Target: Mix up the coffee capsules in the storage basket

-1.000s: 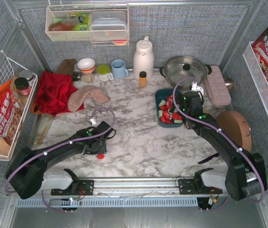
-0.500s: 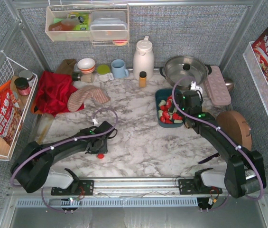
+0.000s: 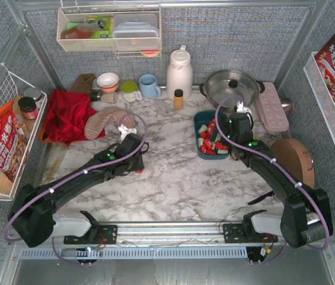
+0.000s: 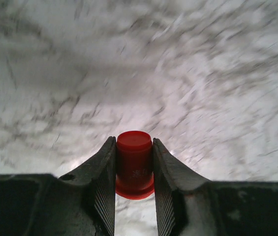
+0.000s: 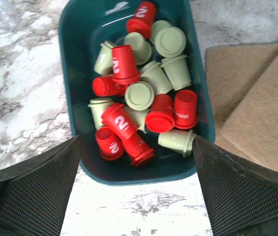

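Note:
My left gripper (image 4: 134, 143) is shut on a red coffee capsule (image 4: 134, 164), gripped upright by its sides above the marble top. From above, that left gripper (image 3: 134, 160) is left of centre, with the red capsule (image 3: 138, 171) showing at its tip. The dark teal storage basket (image 5: 69, 98) holds several red capsules (image 5: 120, 120) and pale green capsules (image 5: 139, 95), jumbled together. My right gripper (image 5: 136, 139) hangs open over the basket's near end, with nothing between its fingers. In the top view the basket (image 3: 201, 120) sits right of centre, partly under the right gripper (image 3: 222, 138).
A tan mat (image 5: 257, 98) lies right of the basket, beside a round brown board (image 3: 293, 161). A pink tray (image 3: 272, 105), a lidded pot (image 3: 232, 88), a white jug (image 3: 179, 72) and an amber bottle (image 3: 178, 98) line the back. A red cloth (image 3: 66, 114) and a mitt (image 3: 111, 122) lie at the left.
The left gripper has closed on the red capsule that lay near the front edge and carried it away from that edge, toward the table's middle. The right arm has not moved.

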Controlling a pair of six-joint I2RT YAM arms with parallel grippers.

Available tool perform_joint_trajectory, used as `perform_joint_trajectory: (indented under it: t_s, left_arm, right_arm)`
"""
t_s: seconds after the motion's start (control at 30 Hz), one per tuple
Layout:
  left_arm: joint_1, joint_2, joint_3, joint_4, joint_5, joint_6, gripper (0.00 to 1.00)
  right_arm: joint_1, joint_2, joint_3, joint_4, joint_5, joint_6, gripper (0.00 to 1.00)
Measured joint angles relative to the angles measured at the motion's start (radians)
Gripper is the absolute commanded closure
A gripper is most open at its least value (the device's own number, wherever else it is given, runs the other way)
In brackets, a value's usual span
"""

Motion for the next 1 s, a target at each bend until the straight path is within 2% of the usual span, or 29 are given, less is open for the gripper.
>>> perform_joint_trajectory:
  t_s: [0.2, 0.4, 0.57, 0.7, 0.8, 1.0]
  left_arm:
    - [-0.004, -0.036, -0.039, 0.318, 0.008, 0.1, 0.77]
    - [-0.017, 0.003, -0.219, 0.873, 0.142, 0.286, 0.79]
    - [-0.056, 0.113, -0.269, 1.247, 0.304, 0.482, 0.79]
    - [-0.099, 0.178, -0.325, 1.506, 0.381, 0.643, 0.79]
    - [-0.123, 0.223, -0.371, 1.656, 0.409, 0.752, 0.79]
    - [-0.154, 0.297, -0.423, 1.892, 0.415, 0.848, 0.8]
  right_arm:
    - [0.01, -0.026, 0.03, -0.006, -0.149, -0.034, 0.01]
    - [0.048, -0.079, 0.056, -0.04, -0.312, -0.066, 0.08]
    - [0.084, -0.083, 0.103, -0.101, -0.41, -0.096, 0.21]
    - [0.118, -0.056, 0.133, -0.14, -0.484, -0.108, 0.31]
    - [0.15, -0.029, 0.152, -0.175, -0.546, -0.115, 0.38]
    - [0.216, -0.024, 0.169, -0.177, -0.613, -0.126, 0.39]
